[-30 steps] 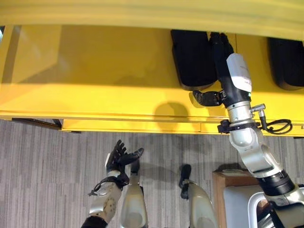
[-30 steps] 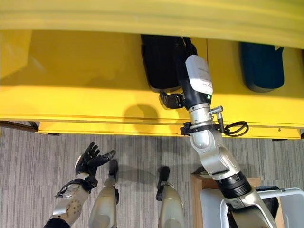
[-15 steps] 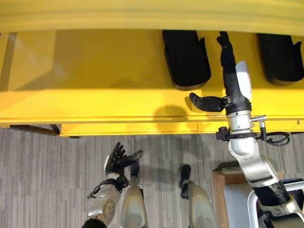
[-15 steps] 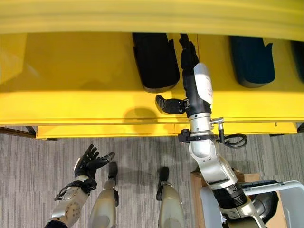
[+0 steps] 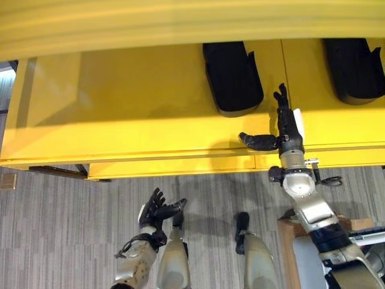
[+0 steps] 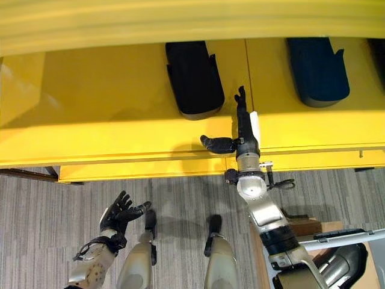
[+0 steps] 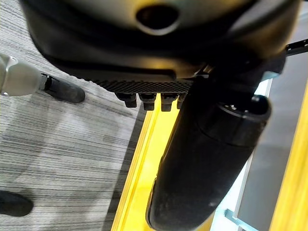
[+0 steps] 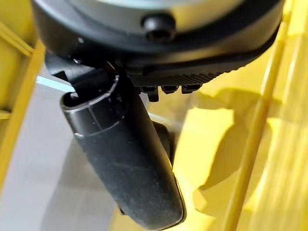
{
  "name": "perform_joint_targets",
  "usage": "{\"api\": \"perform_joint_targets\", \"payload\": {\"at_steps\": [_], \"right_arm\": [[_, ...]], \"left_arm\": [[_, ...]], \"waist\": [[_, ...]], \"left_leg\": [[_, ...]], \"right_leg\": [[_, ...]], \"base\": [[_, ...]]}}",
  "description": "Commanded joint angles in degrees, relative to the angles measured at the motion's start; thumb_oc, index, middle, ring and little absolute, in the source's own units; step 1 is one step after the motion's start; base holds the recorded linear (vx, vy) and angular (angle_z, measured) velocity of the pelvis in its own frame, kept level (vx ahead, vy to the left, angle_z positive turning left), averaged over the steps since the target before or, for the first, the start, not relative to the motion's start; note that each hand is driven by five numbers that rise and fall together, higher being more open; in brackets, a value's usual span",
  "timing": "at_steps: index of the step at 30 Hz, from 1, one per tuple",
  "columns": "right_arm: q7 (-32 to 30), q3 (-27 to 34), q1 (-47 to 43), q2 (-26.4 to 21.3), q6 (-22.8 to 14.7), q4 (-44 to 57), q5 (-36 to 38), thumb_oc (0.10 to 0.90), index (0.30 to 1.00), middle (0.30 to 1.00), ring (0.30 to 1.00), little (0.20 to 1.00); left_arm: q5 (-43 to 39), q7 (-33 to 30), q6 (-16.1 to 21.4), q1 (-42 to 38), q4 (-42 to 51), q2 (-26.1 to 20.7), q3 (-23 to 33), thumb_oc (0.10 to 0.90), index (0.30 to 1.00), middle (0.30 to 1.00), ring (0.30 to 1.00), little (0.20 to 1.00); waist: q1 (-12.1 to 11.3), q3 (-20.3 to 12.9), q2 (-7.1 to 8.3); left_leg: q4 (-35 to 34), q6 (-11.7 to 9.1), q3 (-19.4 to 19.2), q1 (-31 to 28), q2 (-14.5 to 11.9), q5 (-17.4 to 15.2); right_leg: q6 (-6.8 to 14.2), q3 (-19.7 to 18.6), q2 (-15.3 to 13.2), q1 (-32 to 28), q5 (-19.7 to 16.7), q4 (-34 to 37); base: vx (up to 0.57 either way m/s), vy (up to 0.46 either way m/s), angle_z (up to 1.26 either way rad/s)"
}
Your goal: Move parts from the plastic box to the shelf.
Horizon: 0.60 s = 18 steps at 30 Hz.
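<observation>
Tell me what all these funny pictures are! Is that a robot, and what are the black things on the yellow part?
Yes, it is a walking robot with two silver arms and dark hands. Two pictures come from cameras in its head, looking down. The other two come from cameras on its wrists, so each shows its own hand from very close.

The big yellow shelf holds dark moulded plastic parts: one black part lies near the middle, and another dark part lies further to the robot's right.

The right hand reaches over the shelf's front edge with straight fingers and its thumb sticking out sideways. It holds nothing. The left hand hangs low over the grey striped carpet, open and empty too.
</observation>
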State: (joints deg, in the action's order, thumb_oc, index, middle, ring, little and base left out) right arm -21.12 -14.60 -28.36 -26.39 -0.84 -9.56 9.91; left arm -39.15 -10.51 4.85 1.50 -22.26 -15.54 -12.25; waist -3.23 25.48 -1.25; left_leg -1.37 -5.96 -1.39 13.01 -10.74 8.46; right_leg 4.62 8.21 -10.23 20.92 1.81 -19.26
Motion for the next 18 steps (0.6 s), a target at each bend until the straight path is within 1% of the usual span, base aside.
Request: {"api": "perform_joint_targets", "payload": {"at_steps": [1,4,8,18], "right_arm": [[-0.54,0.31,-8.64,-1.08,-4.21,0.83,1.67,0.900,1.000,1.000,1.000,1.000],[-0.82,-0.31,-11.10,-1.77,-3.25,-2.57,1.58,0.900,1.000,1.000,1.000,1.000],[-1.06,-0.35,-12.45,-1.90,-2.82,-4.38,1.87,0.900,1.000,1.000,1.000,1.000],[0.56,-1.82,-10.79,0.16,-2.93,-4.90,2.97,0.900,1.000,1.000,1.000,1.000]], "left_arm": [[-0.07,1.44,2.48,0.92,2.81,-2.77,-1.71,0.900,1.000,1.000,1.000,1.000],[-0.40,1.51,2.51,0.91,2.87,-2.97,-1.97,0.900,1.000,1.000,1.000,1.000],[-0.58,1.38,2.62,0.86,2.91,-2.90,-2.01,0.900,1.000,1.000,1.000,1.000],[-0.46,1.29,2.32,0.27,2.94,-2.62,-2.06,0.900,1.000,1.000,1.000,1.000]], "waist": [[-1.16,-3.13,0.65],[-1.52,-2.72,0.48],[-1.73,-2.41,0.40],[-2.03,-1.89,0.72]], "left_leg": [[-2.86,-0.78,1.17,-6.42,-3.57,-1.00],[-2.94,-0.72,1.41,-6.16,-3.36,-0.87],[-2.90,-0.65,1.63,-6.05,-3.26,-0.84],[-3.04,-0.52,2.04,-5.78,-3.10,-0.77]], "right_leg": [[2.38,-1.38,-3.97,-1.15,-5.76,1.04],[2.34,-1.30,-4.14,-0.88,-5.77,0.52],[2.38,-1.21,-4.31,-0.61,-5.83,0.05],[2.42,-0.78,-4.48,-0.81,-5.97,0.15]], "base": [[0.00,0.000,0.00],[0.00,0.000,0.00],[-0.01,-0.010,0.03],[0.00,0.000,0.00]]}}
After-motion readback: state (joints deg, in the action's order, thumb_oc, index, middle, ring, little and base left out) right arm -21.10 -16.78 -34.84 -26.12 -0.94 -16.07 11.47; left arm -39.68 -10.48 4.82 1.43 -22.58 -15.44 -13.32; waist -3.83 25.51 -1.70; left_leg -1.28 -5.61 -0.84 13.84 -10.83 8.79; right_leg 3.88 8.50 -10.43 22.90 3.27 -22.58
